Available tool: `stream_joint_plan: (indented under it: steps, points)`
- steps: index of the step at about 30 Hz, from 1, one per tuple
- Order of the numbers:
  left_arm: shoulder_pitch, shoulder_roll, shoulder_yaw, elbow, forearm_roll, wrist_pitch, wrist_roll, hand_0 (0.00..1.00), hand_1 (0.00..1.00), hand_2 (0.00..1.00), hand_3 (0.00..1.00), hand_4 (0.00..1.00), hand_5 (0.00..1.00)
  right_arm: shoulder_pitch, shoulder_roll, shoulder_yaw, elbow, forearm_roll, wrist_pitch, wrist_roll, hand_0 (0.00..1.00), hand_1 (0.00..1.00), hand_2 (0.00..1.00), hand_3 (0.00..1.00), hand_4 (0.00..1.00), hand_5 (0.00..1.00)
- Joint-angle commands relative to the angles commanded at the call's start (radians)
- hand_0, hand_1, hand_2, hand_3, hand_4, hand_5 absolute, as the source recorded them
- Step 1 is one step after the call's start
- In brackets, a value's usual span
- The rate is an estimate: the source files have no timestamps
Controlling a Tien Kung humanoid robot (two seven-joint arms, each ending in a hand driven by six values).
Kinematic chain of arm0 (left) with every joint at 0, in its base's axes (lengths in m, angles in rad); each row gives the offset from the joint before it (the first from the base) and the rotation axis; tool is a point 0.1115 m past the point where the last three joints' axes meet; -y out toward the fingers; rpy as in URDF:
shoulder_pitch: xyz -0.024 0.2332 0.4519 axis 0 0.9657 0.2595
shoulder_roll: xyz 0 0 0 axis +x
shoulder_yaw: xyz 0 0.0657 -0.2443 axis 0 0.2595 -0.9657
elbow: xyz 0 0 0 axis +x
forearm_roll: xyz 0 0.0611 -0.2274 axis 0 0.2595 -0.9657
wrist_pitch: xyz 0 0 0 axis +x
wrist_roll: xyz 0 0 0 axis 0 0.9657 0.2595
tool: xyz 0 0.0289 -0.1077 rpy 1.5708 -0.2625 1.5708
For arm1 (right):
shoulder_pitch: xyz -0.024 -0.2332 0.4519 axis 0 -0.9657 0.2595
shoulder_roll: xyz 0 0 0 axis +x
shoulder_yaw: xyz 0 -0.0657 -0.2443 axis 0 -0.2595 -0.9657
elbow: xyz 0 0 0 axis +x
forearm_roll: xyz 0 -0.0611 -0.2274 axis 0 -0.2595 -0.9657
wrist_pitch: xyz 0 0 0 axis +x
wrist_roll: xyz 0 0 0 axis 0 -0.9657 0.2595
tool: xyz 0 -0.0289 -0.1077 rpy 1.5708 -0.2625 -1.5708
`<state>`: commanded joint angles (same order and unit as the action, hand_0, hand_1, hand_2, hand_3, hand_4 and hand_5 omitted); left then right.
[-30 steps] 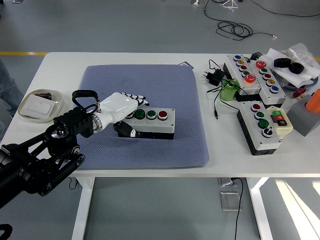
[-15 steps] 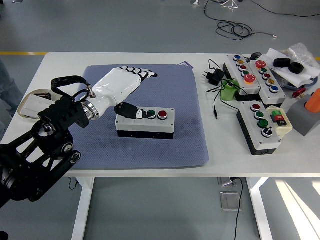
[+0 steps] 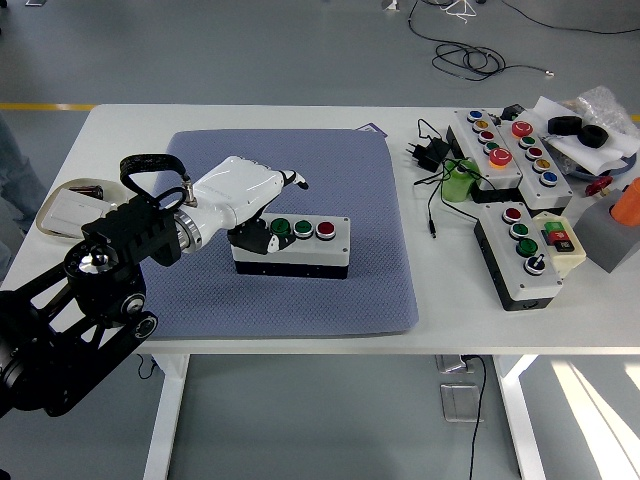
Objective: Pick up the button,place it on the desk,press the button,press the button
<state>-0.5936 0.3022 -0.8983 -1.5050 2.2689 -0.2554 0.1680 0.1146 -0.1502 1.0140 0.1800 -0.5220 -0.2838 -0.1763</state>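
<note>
One left hand (image 3: 262,208), fingers curled and holding nothing, hovers over the left end of the button box (image 3: 291,246); box's long axis runs left-right, buttons just right.

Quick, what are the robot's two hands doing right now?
Left hand: over the left end of the button box, thumb down on it; grip cannot be told.
Right hand: not in view.

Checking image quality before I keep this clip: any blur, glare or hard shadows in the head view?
Head view: sharp throughout, with no motion blur on the left hand over the button box; soft, even light on the blue mat; a bright sunlit patch on the floor at the lower right; only faint shadows beneath the white table.
</note>
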Motion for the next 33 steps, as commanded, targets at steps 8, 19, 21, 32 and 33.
stream_joint_plan:
  steps: [8, 19, 21, 32, 33]
  points:
    - [-0.002, 0.002, 0.038, 0.003, 0.0, -0.038, 0.007, 0.002, 0.053, 0.115, 0.763, 0.693, 0.31, 0.001, 0.0, 0.0, 0.0, -0.001, 0.001, 0.001, 0.787, 0.797, 0.817, 0.751, 0.412, 0.479]
    - [-0.03, 0.0, 0.078, 0.052, 0.0, -0.041, 0.01, 0.002, 0.054, 0.115, 0.764, 0.686, 0.306, 0.004, -0.001, 0.004, 0.0, -0.003, 0.001, 0.001, 0.787, 0.797, 0.817, 0.751, 0.412, 0.479]
    - [-0.033, -0.001, 0.083, 0.055, 0.0, -0.043, 0.009, 0.002, 0.06, 0.121, 0.771, 0.659, 0.27, 0.005, -0.001, 0.004, 0.0, -0.005, 0.001, 0.001, 0.787, 0.797, 0.817, 0.751, 0.412, 0.479]
    - [-0.056, -0.006, 0.112, 0.094, 0.0, -0.068, 0.013, 0.002, 0.063, 0.121, 0.773, 0.65, 0.259, 0.006, -0.002, 0.006, 0.0, -0.005, 0.0, 0.001, 0.787, 0.797, 0.817, 0.751, 0.412, 0.479]
    - [-0.057, -0.007, 0.117, 0.097, 0.0, -0.074, 0.013, 0.004, 0.065, 0.123, 0.774, 0.643, 0.253, 0.006, -0.002, 0.008, 0.0, -0.007, 0.0, 0.001, 0.787, 0.797, 0.817, 0.751, 0.412, 0.479]
